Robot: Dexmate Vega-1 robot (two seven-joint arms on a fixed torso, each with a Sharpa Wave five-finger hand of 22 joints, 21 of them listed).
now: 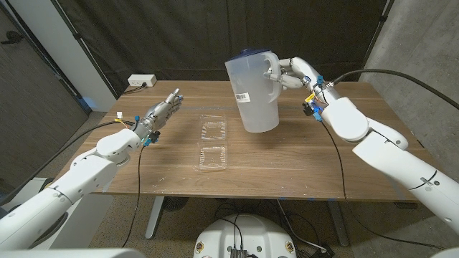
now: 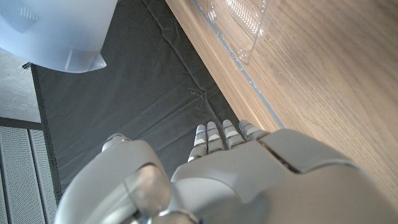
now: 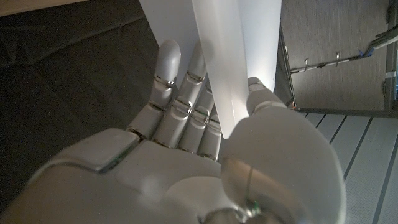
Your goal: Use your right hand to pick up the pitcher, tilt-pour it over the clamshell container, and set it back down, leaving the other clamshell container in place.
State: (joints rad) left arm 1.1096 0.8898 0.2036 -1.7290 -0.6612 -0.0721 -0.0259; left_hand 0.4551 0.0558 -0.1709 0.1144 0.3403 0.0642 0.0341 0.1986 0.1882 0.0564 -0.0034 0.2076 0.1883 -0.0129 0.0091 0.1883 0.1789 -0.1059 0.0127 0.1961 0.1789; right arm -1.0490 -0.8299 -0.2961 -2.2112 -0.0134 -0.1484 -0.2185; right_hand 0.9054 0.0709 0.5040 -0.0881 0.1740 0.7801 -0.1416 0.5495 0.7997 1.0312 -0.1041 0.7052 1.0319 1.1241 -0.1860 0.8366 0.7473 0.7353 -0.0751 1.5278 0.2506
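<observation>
The robot's right hand (image 1: 288,72) gripped the handle of a white translucent pitcher (image 1: 252,92), holding it tilted above the wooden table (image 1: 301,165), just beside and behind two clear clamshell containers (image 1: 214,145) lying near the table's middle. The left hand (image 1: 162,111) held nothing, its fingers extended together, well apart from the containers.

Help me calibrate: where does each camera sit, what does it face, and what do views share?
Head view: on the robot's head, looking down at the table; both arms, left hand, right hand.
Left wrist view: behind the left hand, facing the clamshell container.
Right wrist view: behind the right hand, facing the pitcher handle.
All three share the pitcher.
</observation>
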